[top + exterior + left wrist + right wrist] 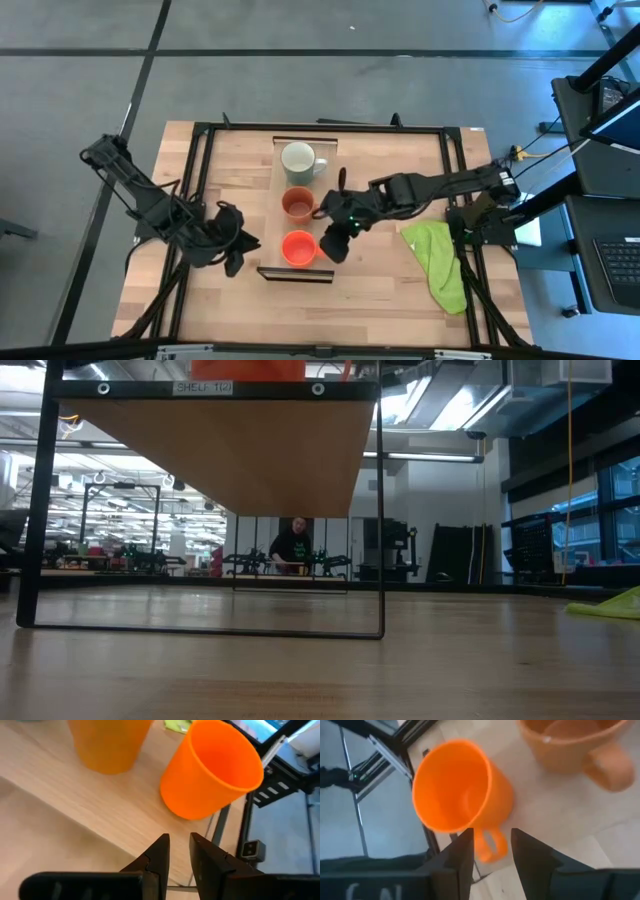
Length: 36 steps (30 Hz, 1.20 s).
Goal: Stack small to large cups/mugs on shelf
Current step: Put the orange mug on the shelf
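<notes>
Three mugs stand upright in a row on the long wooden shelf (282,228): the pale grey-green one (299,160) farthest, the brownish-orange one (297,203) in the middle, the bright orange-red one (299,247) nearest. My right gripper (331,250) is open just right of the orange-red mug (457,785). Its fingers stand on either side of the mug's handle. My left gripper (238,262) hangs left of the shelf's near end, empty, its fingers (179,838) a narrow gap apart and pointing toward the orange-red mug (210,770). My right gripper has the orange-red mug's handle (490,845) between its two open fingers; I cannot tell whether they touch it. The fingers slant down from the table's right side. The mug stands on its base on the shelf.
A green cloth (437,262) lies on the table right of the shelf, under the right arm. Black frame rails (197,200) run along the table's sides and far edge. In the low view the shelf's underside (250,450) spans the top, with a person (295,545) far behind.
</notes>
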Tool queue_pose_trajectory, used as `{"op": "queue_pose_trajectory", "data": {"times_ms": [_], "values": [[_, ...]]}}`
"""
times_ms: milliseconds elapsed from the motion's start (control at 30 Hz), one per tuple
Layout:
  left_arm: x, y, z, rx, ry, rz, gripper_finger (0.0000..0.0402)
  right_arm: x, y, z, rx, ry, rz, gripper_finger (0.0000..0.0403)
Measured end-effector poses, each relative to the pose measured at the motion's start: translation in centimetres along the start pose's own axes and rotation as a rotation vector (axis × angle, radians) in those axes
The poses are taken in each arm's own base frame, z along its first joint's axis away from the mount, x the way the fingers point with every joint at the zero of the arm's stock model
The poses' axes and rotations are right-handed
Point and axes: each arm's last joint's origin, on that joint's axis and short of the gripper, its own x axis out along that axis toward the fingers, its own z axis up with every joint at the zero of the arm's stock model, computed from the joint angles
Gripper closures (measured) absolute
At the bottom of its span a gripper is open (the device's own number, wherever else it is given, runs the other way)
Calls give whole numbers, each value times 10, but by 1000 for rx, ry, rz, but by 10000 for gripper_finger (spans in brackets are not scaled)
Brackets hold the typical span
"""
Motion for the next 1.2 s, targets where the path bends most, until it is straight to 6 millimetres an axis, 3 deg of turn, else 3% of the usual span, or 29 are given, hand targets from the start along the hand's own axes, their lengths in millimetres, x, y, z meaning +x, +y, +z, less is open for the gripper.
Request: {"op": "queue_pose_trajectory", "data": {"times_ms": [400,1200], "values": [[26,7,-3,-34,-14,-65,333,22,-8,-9,1,53,39,271],[42,22,21,-6,9,-72,333,25,0,-1,-28,-39,122,271]]}}
